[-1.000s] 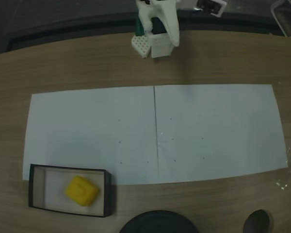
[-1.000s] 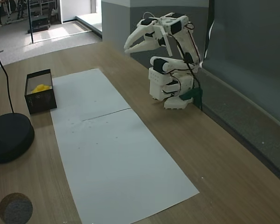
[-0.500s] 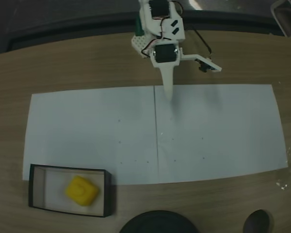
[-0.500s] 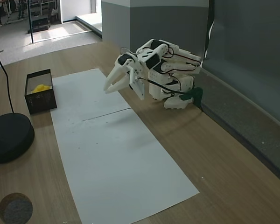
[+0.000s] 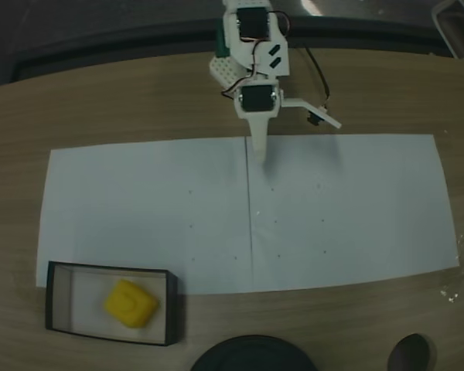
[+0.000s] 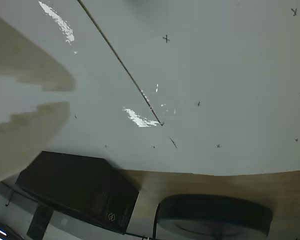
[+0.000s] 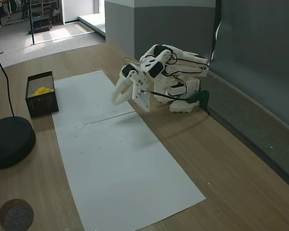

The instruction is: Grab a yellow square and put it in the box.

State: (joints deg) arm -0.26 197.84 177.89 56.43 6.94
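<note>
my claw [image 7: 116,98] hangs low over the white paper [image 5: 348,209], close to my base, its tips pointing down near the seam between the two sheets; the fingers [image 6: 25,135] stand a little apart in the wrist view, a narrow gap with nothing between them, so i hold nothing; the yellow square [image 5: 130,303] already lies inside the box [image 5: 58,267], on its pale bottom, a little toward the right half in a fixed view, touching no wall that i can make out; in another fixed view only a bit of its yellow [image 7: 42,90] shows above the black wall of the box [image 7: 42,102]; the box sits at the corner of the paper farthest from my base, well apart from my claw, down and to the left in a fixed view, its long side running along the paper's near edge; i judge the placing done, with no grab left to make; a small pale mark sits on the box's dark outer wall [image 6: 110,216] in the wrist view, too blurred to read; small crosses [image 6: 166,38] are inked on the paper; a round black base [image 7: 9,142] stands just beside the box.
</note>
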